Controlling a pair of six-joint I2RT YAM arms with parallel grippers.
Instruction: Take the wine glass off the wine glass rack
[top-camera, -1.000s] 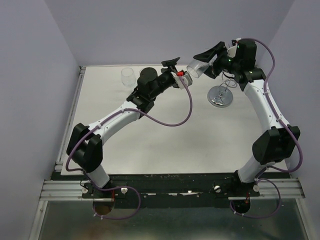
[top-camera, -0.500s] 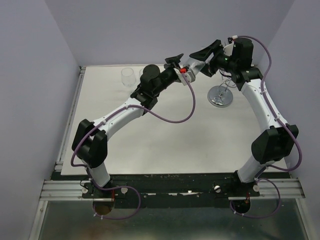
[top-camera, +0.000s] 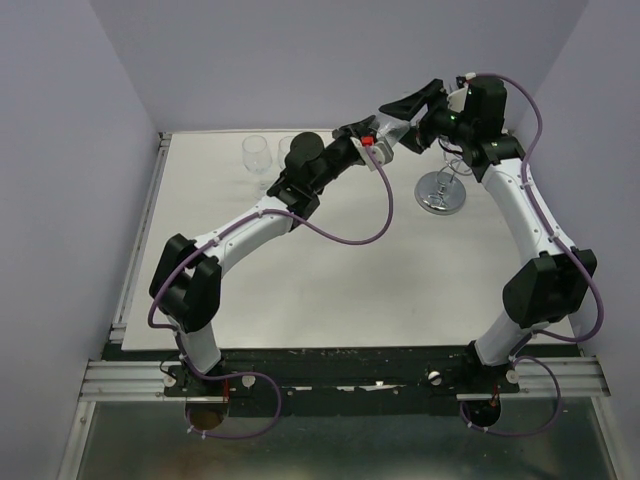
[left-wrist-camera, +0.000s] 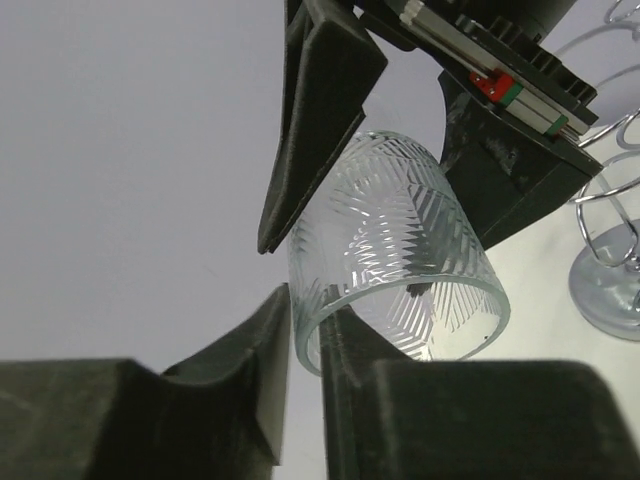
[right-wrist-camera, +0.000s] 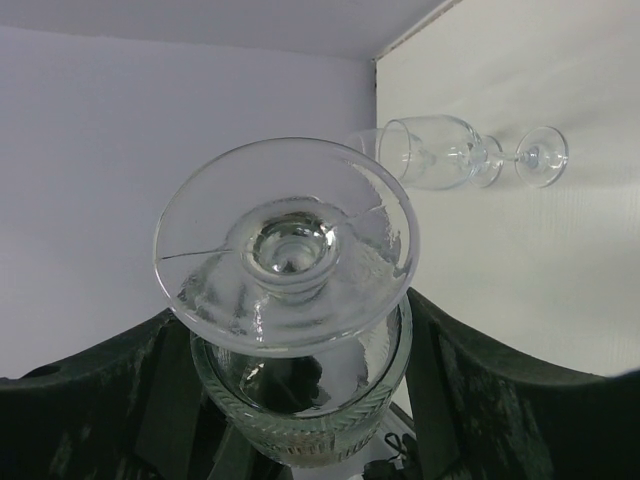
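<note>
The wine glass (top-camera: 395, 134), clear with an etched bowl, hangs on its side above the table, left of the wine glass rack (top-camera: 442, 190). My right gripper (top-camera: 406, 122) is shut on the bowl; in the right wrist view its fingers (right-wrist-camera: 470, 390) flank the bowl below the round foot (right-wrist-camera: 290, 250). My left gripper (top-camera: 374, 130) meets the glass from the left. In the left wrist view the left gripper (left-wrist-camera: 305, 325) pinches the rim of the wine glass (left-wrist-camera: 400, 240), one finger outside and one inside the bowl. The chrome rack (left-wrist-camera: 608, 285) stands at the right there.
A second stemmed glass (top-camera: 256, 152) stands at the back left of the table, with another (top-camera: 287, 146) partly hidden behind my left arm. The right wrist view shows two such glasses, overlapping, against the white table. Purple walls close the back and sides.
My left arm reached right to the glass's mouth and its fingers closed onto the rim. The right gripper lifted the glass slightly at first, then held still.
</note>
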